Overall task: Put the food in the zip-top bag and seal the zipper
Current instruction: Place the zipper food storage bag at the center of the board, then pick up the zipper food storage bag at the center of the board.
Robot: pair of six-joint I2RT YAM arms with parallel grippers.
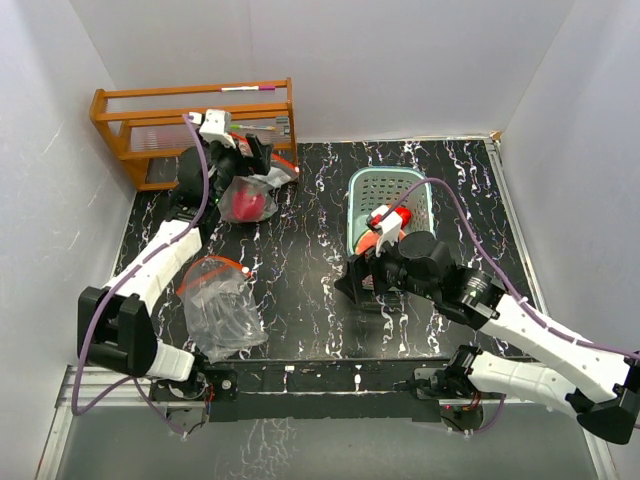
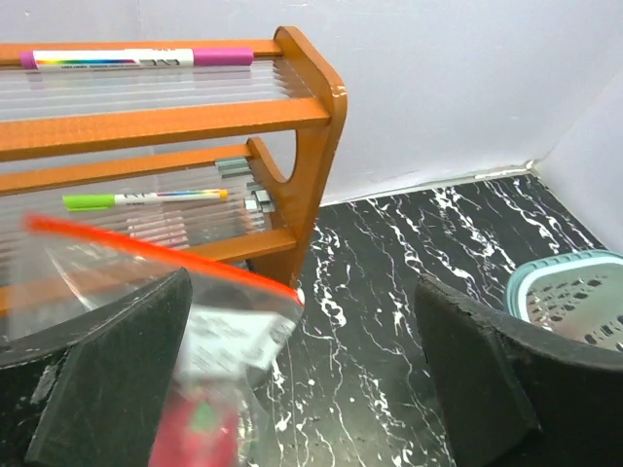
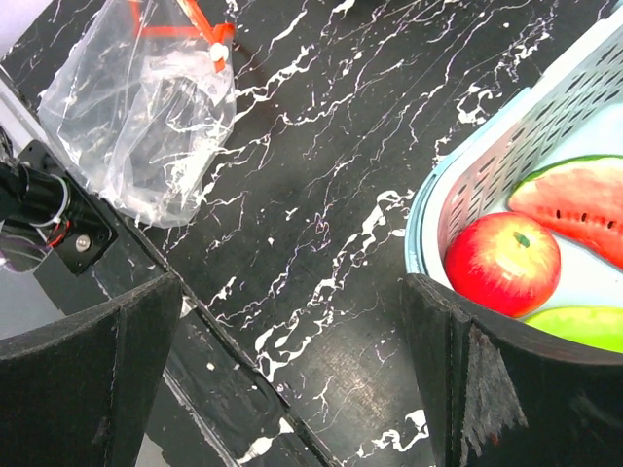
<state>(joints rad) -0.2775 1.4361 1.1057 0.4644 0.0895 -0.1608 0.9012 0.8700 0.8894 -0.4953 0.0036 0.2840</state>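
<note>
A clear zip-top bag [image 1: 262, 187] with a red-orange zipper [image 2: 156, 255] lies at the back left and holds a red toy food [image 1: 248, 205]. My left gripper [image 1: 258, 160] is open just above it; in the left wrist view [image 2: 302, 389] the bag's mouth rests against the left finger [image 2: 107, 389]. A second, empty zip-top bag [image 1: 222, 305] lies at the front left and shows in the right wrist view [image 3: 146, 97]. My right gripper [image 1: 365, 265] is open and empty beside the basket's near-left corner [image 3: 292, 379]. A red apple [image 3: 503, 261], a watermelon slice [image 3: 574, 199] and a green piece [image 3: 584, 329] lie in the basket.
The pale teal lattice basket [image 1: 362, 190] stands right of centre. A wooden rack [image 1: 120, 125] with markers stands at the back left corner, close behind the left gripper [image 2: 302, 146]. White walls enclose the black marble table [image 1: 310, 250].
</note>
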